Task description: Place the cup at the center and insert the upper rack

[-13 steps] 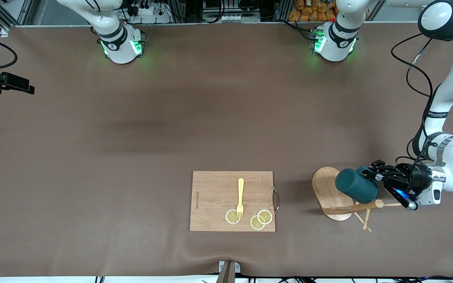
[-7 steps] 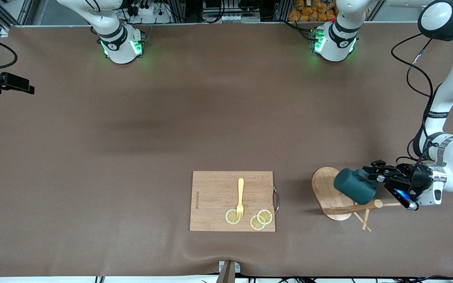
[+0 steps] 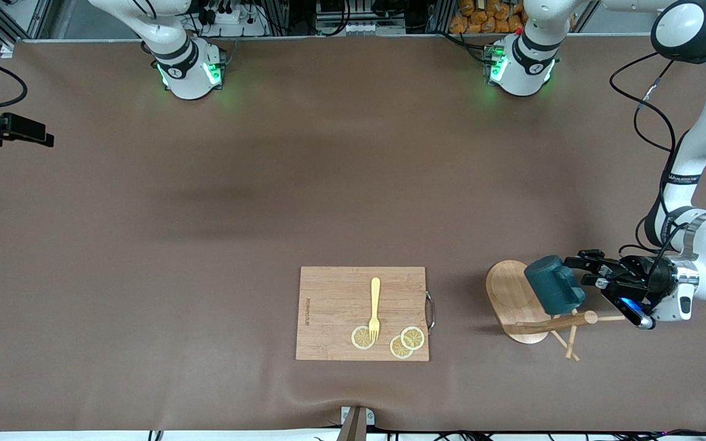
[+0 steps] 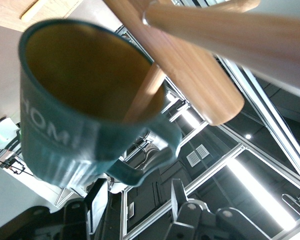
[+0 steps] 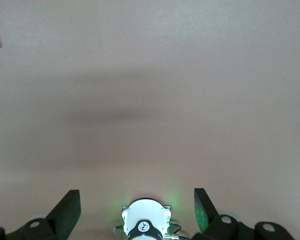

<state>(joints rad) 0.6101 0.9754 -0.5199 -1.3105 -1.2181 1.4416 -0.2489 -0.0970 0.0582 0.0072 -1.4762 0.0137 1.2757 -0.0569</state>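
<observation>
Cup on upper rack peg, handle between spread left pincer; right pincer spread wide.

Cup on wooden peg

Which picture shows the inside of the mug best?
The left wrist view: the mug fills it, its yellowish inside showing with a wooden peg poking in. The front view shows only its dark outside. The right wrist view shows none.
</observation>
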